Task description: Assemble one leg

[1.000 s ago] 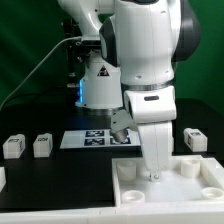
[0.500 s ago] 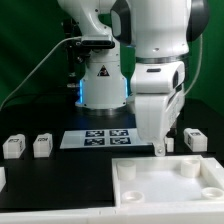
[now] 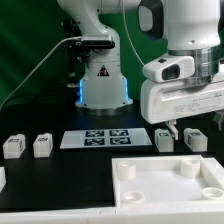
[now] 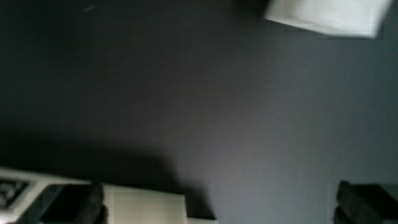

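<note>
Several legs, small white blocks with tags, lie on the dark table: two at the exterior view's left (image 3: 14, 146) (image 3: 42, 146) and two at its right (image 3: 165, 139) (image 3: 196, 139). My gripper (image 3: 190, 127) hangs open and empty just above the two right legs. In the wrist view the gripper (image 4: 222, 205) has its fingers wide apart, and one leg (image 4: 139, 203) lies on the table below, close beside one finger (image 4: 80, 205). The other finger (image 4: 370, 200) is over bare table.
The large white tray-like part (image 3: 165, 182) with round corner holes lies in front. The marker board (image 3: 105, 137) lies between the leg pairs and shows at the wrist view's edge (image 4: 18, 190). Another white piece (image 4: 329, 15) shows there; I cannot tell which.
The arm has swung from over the tray-like part up and to the exterior view's right. The gripper now hangs over the two right legs.
</note>
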Controlling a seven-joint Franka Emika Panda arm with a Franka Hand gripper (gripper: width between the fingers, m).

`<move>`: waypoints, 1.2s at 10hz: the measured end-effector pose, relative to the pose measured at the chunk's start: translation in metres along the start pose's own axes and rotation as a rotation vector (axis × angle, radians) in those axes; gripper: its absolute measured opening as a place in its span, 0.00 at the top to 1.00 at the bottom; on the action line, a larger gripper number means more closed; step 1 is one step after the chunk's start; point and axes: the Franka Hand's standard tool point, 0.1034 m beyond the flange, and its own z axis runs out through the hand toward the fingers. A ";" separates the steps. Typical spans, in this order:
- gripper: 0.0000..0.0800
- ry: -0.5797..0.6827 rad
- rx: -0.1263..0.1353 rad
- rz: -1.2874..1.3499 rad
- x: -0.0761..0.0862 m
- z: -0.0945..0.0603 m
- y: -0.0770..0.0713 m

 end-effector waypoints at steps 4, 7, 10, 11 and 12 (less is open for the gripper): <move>0.19 -0.133 -0.007 -0.007 -0.026 0.017 -0.030; 0.19 -0.541 -0.042 -0.005 -0.033 0.015 -0.049; 0.19 -0.891 -0.054 -0.003 -0.042 0.016 -0.045; 0.19 -0.905 -0.048 -0.001 -0.038 0.021 -0.046; 0.19 -0.892 -0.049 0.002 -0.041 0.028 -0.046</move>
